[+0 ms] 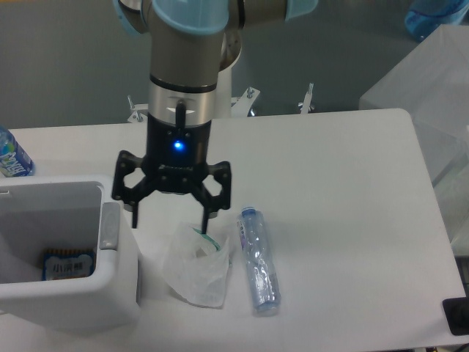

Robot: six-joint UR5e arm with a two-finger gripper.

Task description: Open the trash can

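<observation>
The white trash can (110, 282) stands at the table's front left with its lid out of sight, so I look straight into its hollow, where a small dark packet (67, 264) lies at the bottom. A grey push-button tab (109, 225) sits on its right rim. My gripper (171, 218) hangs open just right of that rim, fingers spread wide with nothing between them. Its left finger (134, 215) is a little clear of the tab, and its right finger (206, 218) is above the bag.
A small clear plastic bag (196, 268) lies crumpled beside the can, and a clear plastic bottle (257, 260) lies on its side to the right. A blue-labelled bottle (11, 155) stands at the far left edge. A dark object (457, 315) sits at the front right corner.
</observation>
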